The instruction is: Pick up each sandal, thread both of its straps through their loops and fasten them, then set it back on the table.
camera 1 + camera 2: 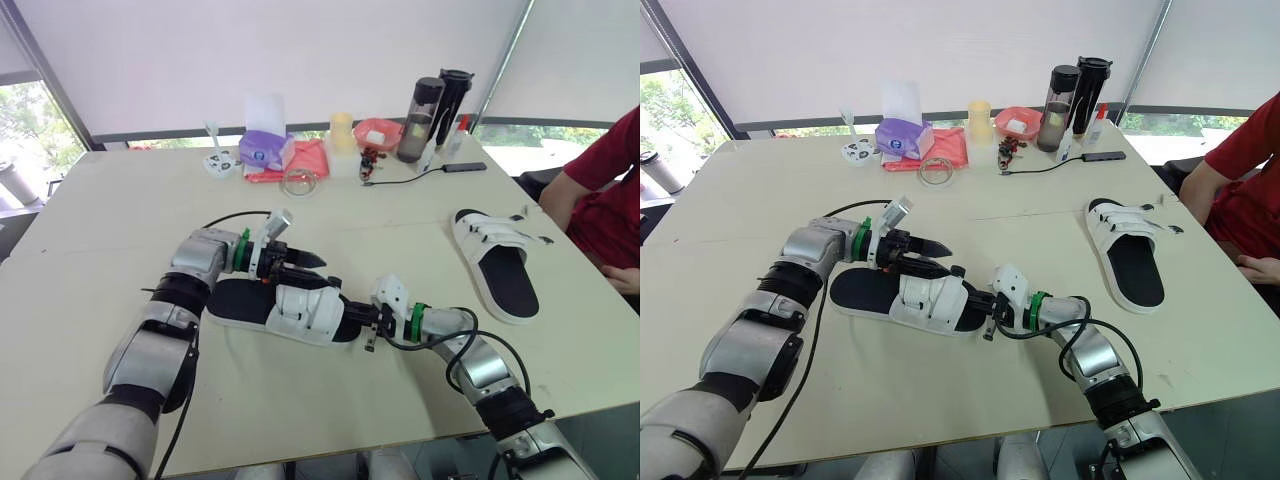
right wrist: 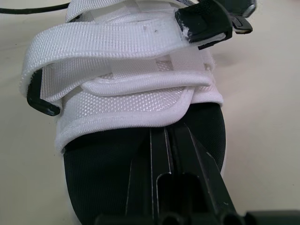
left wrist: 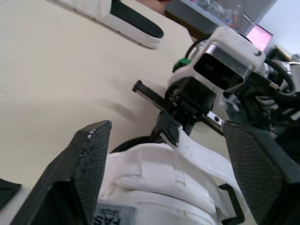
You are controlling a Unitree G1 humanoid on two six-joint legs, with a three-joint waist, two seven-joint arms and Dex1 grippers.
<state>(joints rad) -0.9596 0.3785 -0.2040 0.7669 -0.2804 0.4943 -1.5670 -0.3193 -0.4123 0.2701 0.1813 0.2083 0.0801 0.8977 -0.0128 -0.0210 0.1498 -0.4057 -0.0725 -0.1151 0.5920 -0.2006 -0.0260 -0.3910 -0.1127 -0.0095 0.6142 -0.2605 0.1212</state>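
On the cream counter (image 1: pixel 120 200), left jaws gape wide astride the white-strapped, black-soled sandal (image 1: pixel 300 312), clasping nothing; right jaws lie closed, empty, on its footbed.

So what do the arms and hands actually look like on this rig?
Silver-grey segmented shells with black joints on the left arm and right arm. A green ring at each wrist sits beside a white camera housing. Black cables loop off both forearms. The left hand and right hand each have two black fingers with textured pads.
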